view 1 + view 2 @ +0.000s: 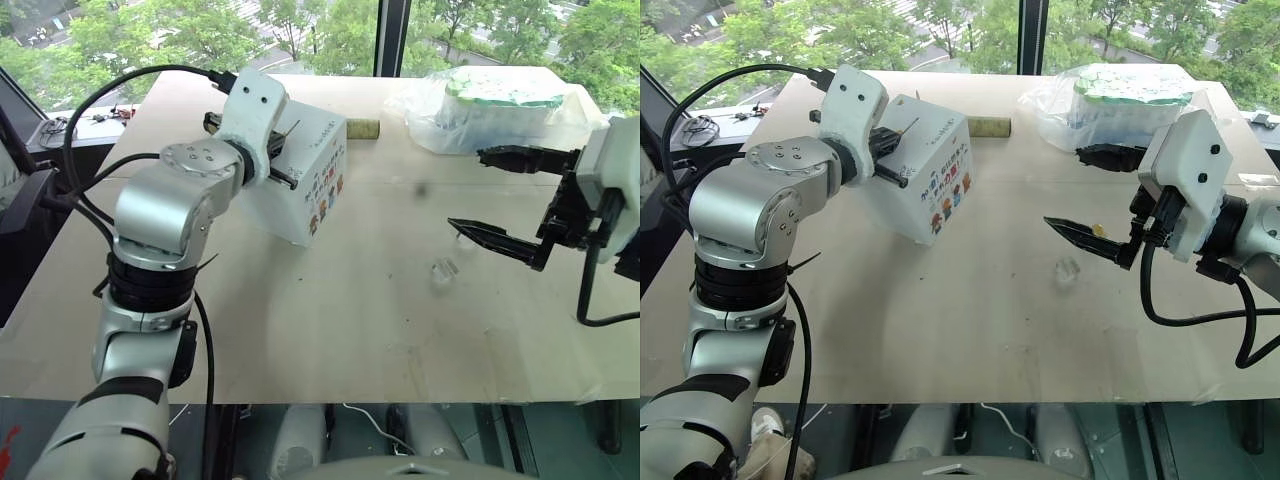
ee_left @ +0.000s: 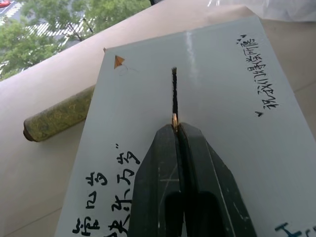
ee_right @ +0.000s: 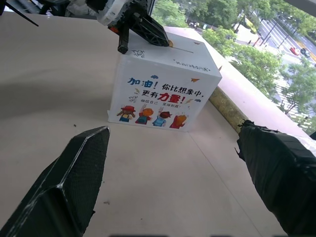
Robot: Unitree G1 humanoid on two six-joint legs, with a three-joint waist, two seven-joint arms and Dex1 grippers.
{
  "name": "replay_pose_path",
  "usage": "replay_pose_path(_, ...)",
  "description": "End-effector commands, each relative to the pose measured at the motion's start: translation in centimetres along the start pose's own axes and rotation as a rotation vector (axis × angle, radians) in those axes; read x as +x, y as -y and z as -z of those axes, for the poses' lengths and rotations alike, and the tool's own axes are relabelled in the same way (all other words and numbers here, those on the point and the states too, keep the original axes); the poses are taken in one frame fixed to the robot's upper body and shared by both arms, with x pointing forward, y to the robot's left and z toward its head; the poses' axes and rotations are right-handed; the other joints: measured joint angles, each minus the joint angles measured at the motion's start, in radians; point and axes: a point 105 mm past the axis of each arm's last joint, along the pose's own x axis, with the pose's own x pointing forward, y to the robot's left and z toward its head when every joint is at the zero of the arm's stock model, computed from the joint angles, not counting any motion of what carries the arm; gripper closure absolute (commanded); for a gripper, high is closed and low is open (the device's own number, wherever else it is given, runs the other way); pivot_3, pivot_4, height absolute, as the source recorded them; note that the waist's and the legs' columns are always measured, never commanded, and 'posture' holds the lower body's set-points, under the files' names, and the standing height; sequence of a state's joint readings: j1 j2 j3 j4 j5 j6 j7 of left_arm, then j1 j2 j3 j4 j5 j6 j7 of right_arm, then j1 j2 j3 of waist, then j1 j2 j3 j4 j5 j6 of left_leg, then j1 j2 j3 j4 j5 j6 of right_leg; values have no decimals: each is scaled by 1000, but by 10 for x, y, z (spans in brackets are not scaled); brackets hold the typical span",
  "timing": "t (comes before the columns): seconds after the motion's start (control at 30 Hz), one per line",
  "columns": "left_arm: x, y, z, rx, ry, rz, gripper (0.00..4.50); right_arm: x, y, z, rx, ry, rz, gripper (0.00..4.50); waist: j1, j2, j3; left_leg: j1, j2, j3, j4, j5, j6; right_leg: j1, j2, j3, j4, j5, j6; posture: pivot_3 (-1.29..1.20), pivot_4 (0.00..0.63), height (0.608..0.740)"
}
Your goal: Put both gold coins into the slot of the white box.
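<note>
Right, my right gripper (image 1: 1087, 196) idles nearest me over the table (image 1: 350, 330), jaws wide apart, nothing in them. Further out, my left gripper (image 2: 176, 129) has its jaws clamped on a gold coin (image 2: 174, 121), edge at the slot (image 2: 174, 91) atop the white box (image 3: 163, 94). I'll keep it edge-on, ease it in, then release.

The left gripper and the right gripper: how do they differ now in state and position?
The left gripper is shut on a gold coin at the slot of the white box; the right gripper is open and empty. The left is over the box; the right hangs above the table, apart from it. Both have black fingers.
</note>
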State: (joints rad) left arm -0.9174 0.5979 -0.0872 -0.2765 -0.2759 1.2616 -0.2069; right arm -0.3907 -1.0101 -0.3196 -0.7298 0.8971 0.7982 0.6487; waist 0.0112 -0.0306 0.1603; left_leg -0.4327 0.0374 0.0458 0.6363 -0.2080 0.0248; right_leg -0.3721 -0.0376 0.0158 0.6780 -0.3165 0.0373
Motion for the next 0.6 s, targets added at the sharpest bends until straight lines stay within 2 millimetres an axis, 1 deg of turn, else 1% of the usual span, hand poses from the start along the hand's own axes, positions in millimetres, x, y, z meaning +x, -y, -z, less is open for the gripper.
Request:
replay_pose_path(0.03, -3, -10, -9, -2, 35, -25, 4500, -5, 1, -9, -47, 14, 19, 18, 0, 0, 0, 0, 0, 0, 0, 0, 0, 0, 0, 0, 0, 0, 0, 0, 150, 740)
replay_pose_path(0.07, -3, -8, -8, 10, 32, 1, 4500, -5, 1, -9, -47, 13, 19, 18, 0, 0, 0, 0, 0, 0, 0, 0, 0, 0, 0, 0, 0, 0, 0, 0, 150, 740)
replay_pose_path(0.1, -4, -10, -9, 49, 38, -17, 4229, -6, 1, -8, -46, 12, 20, 4, 0, 0, 0, 0, 0, 0, 0, 0, 0, 0, 0, 0, 0, 0, 0, 0, 150, 740)
replay_pose_path(0.17, -6, -9, -10, 69, 57, -12, 3685, -6, 1, -8, -44, 11, 22, 0, -1, 0, 0, 0, 0, 0, 0, 0, 0, 0, 0, 0, 0, 0, 0, 0, 150, 740)
replay_pose_path(0.2, -7, -9, -12, 66, 69, -14, 3274, -6, 1, -7, -41, 9, 23, 0, 0, 0, 0, 0, 0, 0, 0, 0, 0, 0, 0, 0, 0, 0, 0, 0, 150, 740)
replay_pose_path(0.27, -10, -8, -20, 44, 117, -7, 2305, -7, 1, -4, -26, -3, 25, 0, 1, 0, 0, 0, 0, 0, 0, 0, 0, 0, -1, 0, 0, 0, 0, 0, 150, 740)
replay_pose_path(0.33, -16, -4, -29, 3, 178, 34, 1394, -8, 2, 1, -5, -19, 32, 0, 4, 0, 0, 0, 0, 0, 0, 0, 0, 0, -1, 0, 0, 0, 0, 0, 150, 740)
replay_pose_path(0.4, -23, 5, -37, -38, 248, 121, 1394, -8, 3, 9, 28, -52, 40, 0, 3, 0, 0, -1, 0, -1, 1, 0, 0, 0, -1, -1, 0, 0, 0, 0, 150, 740)
replay_pose_path(0.43, -30, 15, -39, -69, 295, 223, 1394, -8, 5, 17, 56, -77, 55, 0, 2, 0, 0, -1, 0, 0, 1, 0, 0, 0, -1, -1, 0, 0, 0, 0, 150, 740)
replay_pose_path(0.5, -49, 39, -45, -121, 463, 464, 1394, -8, 14, 39, 152, -152, 110, 0, 0, 0, 0, -1, 0, 0, 1, 0, 0, 0, -2, 0, 0, 0, 0, 0, 150, 740)
replay_pose_path(0.53, -60, 50, -39, -141, 482, 583, 1394, -8, 19, 53, 192, -195, 151, 0, -2, 0, 0, 0, 0, 1, 1, 0, 0, 1, -4, 1, 0, 0, 0, 0, 150, 740)
replay_pose_path(0.57, -67, 58, -32, -147, 487, 657, 1394, -8, 23, 65, 226, -230, 186, 0, -6, 0, -1, 1, 1, 1, 1, 0, 0, 1, -4, 0, 0, 0, 0, 0, 150, 740)
replay_pose_path(0.6, -77, 69, -26, -130, 509, 750, 1394, -8, 29, 82, 271, -271, 232, 0, -7, 0, 0, 1, 1, 1, 1, 0, 0, 1, -4, 0, 0, 0, 0, 0, 150, 740)
